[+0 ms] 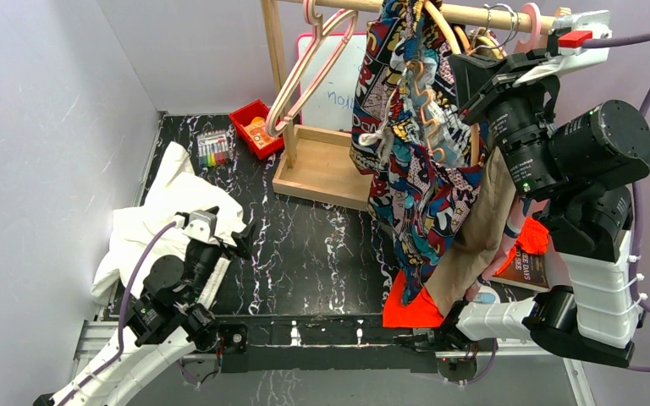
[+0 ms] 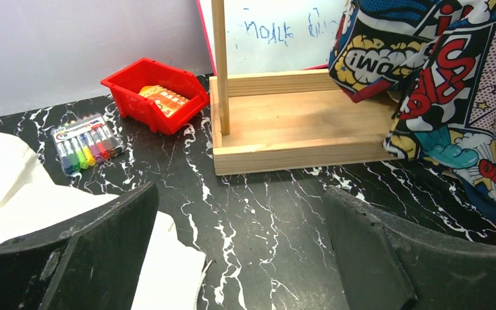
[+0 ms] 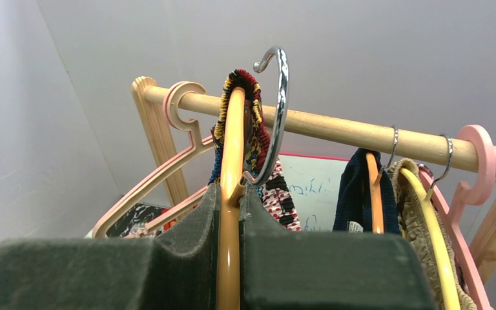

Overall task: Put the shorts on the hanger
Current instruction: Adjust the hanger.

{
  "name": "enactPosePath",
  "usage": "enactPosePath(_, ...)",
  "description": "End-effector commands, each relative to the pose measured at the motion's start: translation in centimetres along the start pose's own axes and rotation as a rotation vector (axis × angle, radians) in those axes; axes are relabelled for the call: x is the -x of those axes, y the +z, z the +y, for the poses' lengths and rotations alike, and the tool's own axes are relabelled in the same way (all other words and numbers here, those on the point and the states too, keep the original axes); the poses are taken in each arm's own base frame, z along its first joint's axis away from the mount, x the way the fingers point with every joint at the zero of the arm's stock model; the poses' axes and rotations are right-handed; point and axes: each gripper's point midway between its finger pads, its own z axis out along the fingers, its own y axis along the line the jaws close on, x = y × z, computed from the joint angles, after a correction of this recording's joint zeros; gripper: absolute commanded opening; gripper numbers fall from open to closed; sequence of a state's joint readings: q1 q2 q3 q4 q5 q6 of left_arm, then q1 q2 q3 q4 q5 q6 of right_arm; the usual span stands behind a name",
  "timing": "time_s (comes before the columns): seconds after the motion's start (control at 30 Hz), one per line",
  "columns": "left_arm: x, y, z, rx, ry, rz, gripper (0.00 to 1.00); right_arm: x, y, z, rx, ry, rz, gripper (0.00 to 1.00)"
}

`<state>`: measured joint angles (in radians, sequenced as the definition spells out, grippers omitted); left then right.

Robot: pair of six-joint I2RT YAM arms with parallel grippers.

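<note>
The comic-print shorts (image 1: 415,169) hang from the orange hanger (image 3: 229,161) at the wooden rail (image 3: 361,134). Their gathered waistband (image 3: 253,97) loops over the hanger's top. My right gripper (image 3: 230,190) is raised to the rail and shut on the hanger's neck, just below the silver hook (image 3: 279,103). The hook arcs up across the rail; I cannot tell whether it rests on it. From above, the hanger's zigzag bar (image 1: 430,106) shows against the shorts, beside the right gripper (image 1: 467,69). My left gripper (image 2: 242,200) is open and empty, well above the black table (image 2: 265,213), left of the rack.
The rack's wooden base (image 1: 322,169) stands mid-table with a whiteboard (image 1: 338,85) behind. Pink hangers (image 1: 313,68), a navy garment (image 3: 355,194) and a tan garment (image 1: 482,228) share the rail. A red bin (image 1: 254,127), markers (image 1: 213,150) and a white cloth (image 1: 161,211) lie on the left.
</note>
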<state>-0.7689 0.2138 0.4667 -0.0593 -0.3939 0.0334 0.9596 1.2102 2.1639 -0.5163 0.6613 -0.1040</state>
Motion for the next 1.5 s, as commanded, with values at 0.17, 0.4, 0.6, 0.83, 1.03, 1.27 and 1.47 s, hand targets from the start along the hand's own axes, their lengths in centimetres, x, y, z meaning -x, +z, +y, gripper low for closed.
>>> enactPosePath(0.17,0.2,0.4,-0.6,-0.018,-0.017,-0.001,0.98,-1.9,2.0,-0.6,-0.112,-0.054,-0.018,0.00)
enactPosePath(0.4,0.1,0.7,-1.0,-0.040,-0.013,0.009,0.98,-6.5,3.3,1.0,-0.091,-0.113,0.090,0.00)
enactPosePath(0.6,0.0,0.5,-1.1,-0.046,-0.013,0.009,0.98,-3.9,1.3,2.2,0.054,-0.012,-0.027,0.00)
enactPosePath(0.83,0.1,0.4,-1.0,-0.045,-0.011,0.000,0.98,-0.2,-2.0,4.0,0.271,0.063,-0.119,0.00)
enactPosePath(1.03,0.2,0.4,-1.0,-0.046,-0.015,0.000,0.98,-1.5,-2.5,4.0,0.288,0.028,-0.027,0.00)
enactPosePath(1.27,0.0,0.3,-1.0,-0.049,-0.014,0.010,0.98,-7.5,-1.6,2.7,0.186,-0.120,0.194,0.00)
enactPosePath(1.47,-0.3,0.5,-1.2,-0.054,-0.011,0.019,0.98,-11.1,-0.5,0.6,0.023,-0.204,0.277,0.00)
